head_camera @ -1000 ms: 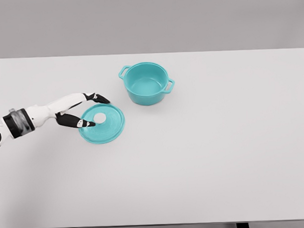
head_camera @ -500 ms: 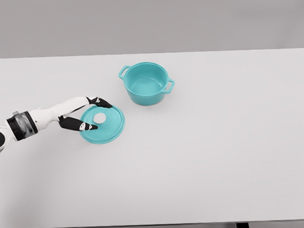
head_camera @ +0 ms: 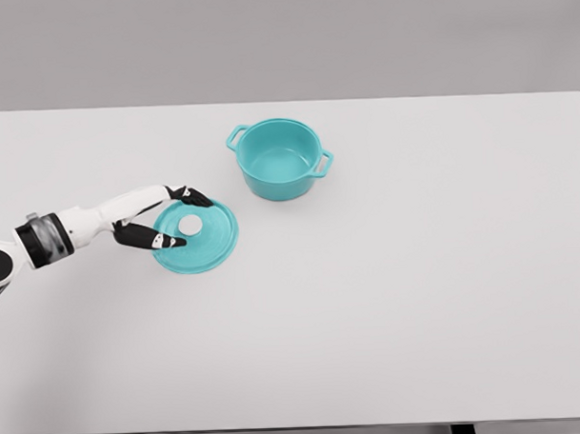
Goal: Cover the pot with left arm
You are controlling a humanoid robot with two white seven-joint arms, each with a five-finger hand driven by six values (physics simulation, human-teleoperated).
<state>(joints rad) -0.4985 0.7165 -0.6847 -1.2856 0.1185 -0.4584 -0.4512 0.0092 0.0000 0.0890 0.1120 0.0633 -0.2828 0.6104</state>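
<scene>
A teal pot (head_camera: pixel 279 159) with two side handles stands uncovered on the white table (head_camera: pixel 416 270), back of centre. Its teal lid (head_camera: pixel 210 244) lies flat on the table to the pot's front left, with a white knob (head_camera: pixel 190 224) in its middle. My left hand (head_camera: pixel 182 220) reaches in from the left over the lid's left half. Its black-tipped fingers (head_camera: pixel 196 195) pass behind the knob and the thumb (head_camera: pixel 165 241) lies in front of it, spread and not closed on the knob. The right arm is out of view.
The table's far edge runs just behind the pot. Nothing else stands on the table.
My left hand slid slightly right and toward the front over the lid, then stayed still for the last half second. Lid and pot have not moved.
</scene>
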